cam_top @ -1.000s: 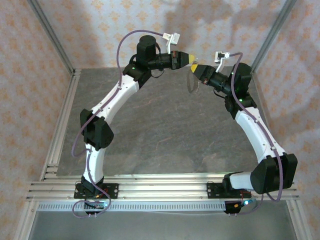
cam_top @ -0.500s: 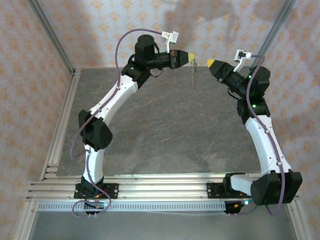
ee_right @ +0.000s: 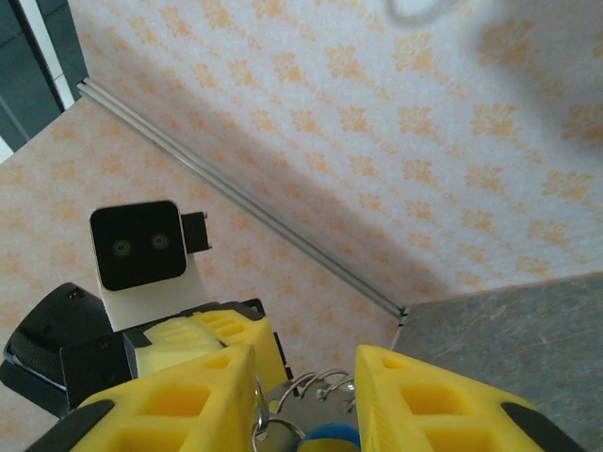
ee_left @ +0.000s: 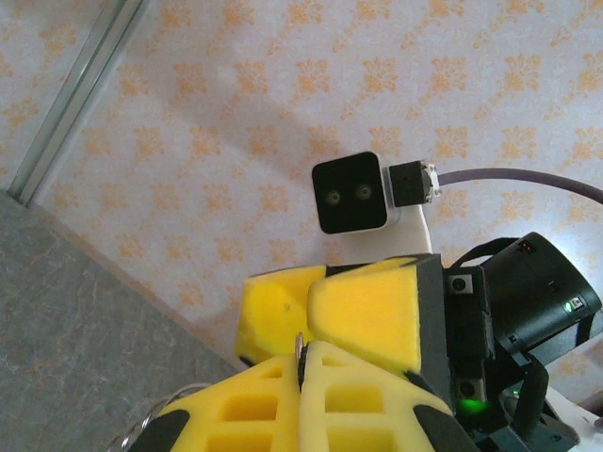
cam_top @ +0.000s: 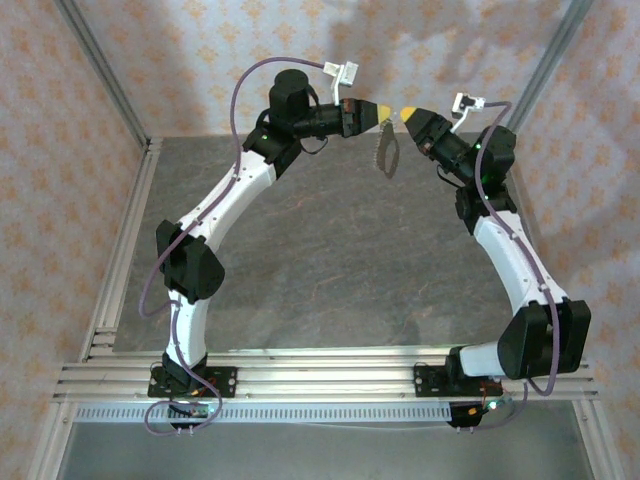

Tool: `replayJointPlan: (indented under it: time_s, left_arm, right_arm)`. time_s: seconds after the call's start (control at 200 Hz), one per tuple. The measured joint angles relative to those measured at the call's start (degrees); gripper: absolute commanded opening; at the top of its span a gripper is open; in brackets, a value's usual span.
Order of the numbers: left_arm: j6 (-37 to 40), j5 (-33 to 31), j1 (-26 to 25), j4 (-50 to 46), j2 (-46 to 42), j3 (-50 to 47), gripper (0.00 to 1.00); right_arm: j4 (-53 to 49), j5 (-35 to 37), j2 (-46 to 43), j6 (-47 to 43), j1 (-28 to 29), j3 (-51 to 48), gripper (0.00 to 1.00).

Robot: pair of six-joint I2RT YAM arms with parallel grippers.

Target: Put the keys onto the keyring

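Observation:
Both grippers meet high over the back of the table. My left gripper point(cam_top: 384, 116) is shut on the keyring point(cam_top: 386, 153), a thin pale loop hanging below its tip. In the left wrist view a sliver of metal ring point(ee_left: 300, 347) is pinched between my yellow pads, and the right gripper's fingers point(ee_left: 367, 315) face them closely. My right gripper point(cam_top: 407, 116) is open. In the right wrist view its jaws stand apart around the coiled wire loops of the keyring point(ee_right: 325, 384) and the blue head of one of the keys point(ee_right: 332, 437), its shaft hidden.
The grey stone-look table point(cam_top: 330, 260) lies well below both grippers. Patterned walls close in the back and sides, with aluminium posts point(cam_top: 545, 70) at the corners. The right wrist camera point(ee_right: 139, 243) shows just beyond the right gripper.
The right gripper drew off to the right, opening, then came back to the left gripper's tip. The keyring swung and turned under the left gripper, which stayed put and shut.

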Motion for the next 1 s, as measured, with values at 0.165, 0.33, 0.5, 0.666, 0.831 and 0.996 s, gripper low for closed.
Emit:
replayJointPlan:
  time_s: [0.165, 0.33, 0.5, 0.666, 0.831, 0.996]
  left_arm:
    - [-0.17, 0.0, 0.0, 0.52, 0.0, -0.04, 0.0]
    - [-0.17, 0.0, 0.02, 0.81, 0.0, -0.2, 0.0]
    - [-0.17, -0.02, 0.02, 0.94, 0.0, -0.35, 0.0]
    - [-0.17, -0.02, 0.0, 1.01, 0.0, -0.35, 0.0]
    - [-0.35, -0.63, 0.07, 1.07, 0.0, -0.35, 0.0]
    - [-0.59, -1.11, 0.07, 1.14, 0.0, -0.35, 0.0]
  right_arm:
    - [1.27, 0.15, 0.66, 0.57, 1.36, 0.0, 0.3]
    - [2.08, 0.2, 0.94, 0.79, 1.6, 0.02, 0.26]
    - [2.69, 0.15, 1.42, 1.25, 1.75, 0.44, 0.22]
    - [3.17, 0.02, 1.84, 1.49, 2.01, 1.22, 0.16]
    - [3.8, -0.33, 2.29, 1.81, 2.23, 1.66, 0.04]
    - [4.17, -0.57, 2.38, 1.86, 2.23, 1.75, 0.0]
